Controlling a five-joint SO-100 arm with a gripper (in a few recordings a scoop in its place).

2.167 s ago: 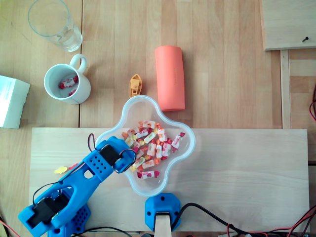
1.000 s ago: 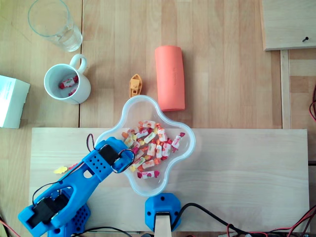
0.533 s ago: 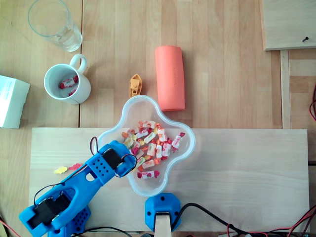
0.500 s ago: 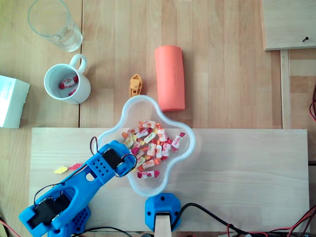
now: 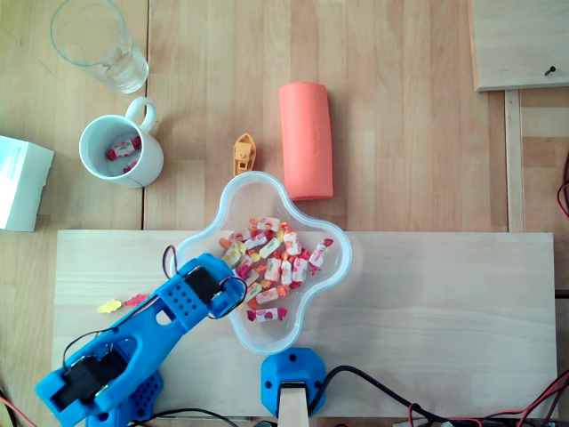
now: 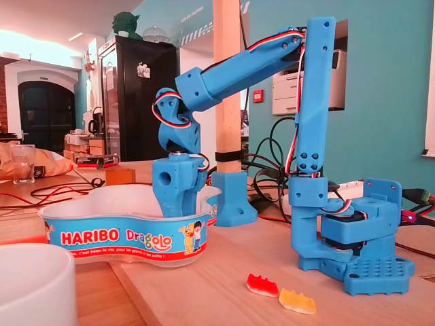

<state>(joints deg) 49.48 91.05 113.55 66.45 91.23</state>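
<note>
Candies [image 5: 271, 258] lie just beside the hand [image 5: 231, 294] inside the bowl [image 5: 267, 200] — grip impossible to tell

Office-type workroom is indicated: a printer [image 6: 285, 88] is seen against a teal wall [image 6: 387, 81], a black cabinet [image 6: 139, 109] behind, loose cables [image 6: 54, 192] across the wooden tabletop [image 6: 224, 272].

Overhead view: bright, even, soft light; shadows faint, colours a little washed. Small glints on glass [image 5: 93, 40], upper left. Fixed view: blown-out patch upper left; white mug [image 6: 34, 285], lower left foreground, blurred; bowl [image 6: 115, 238] sharp; background soft.
</note>
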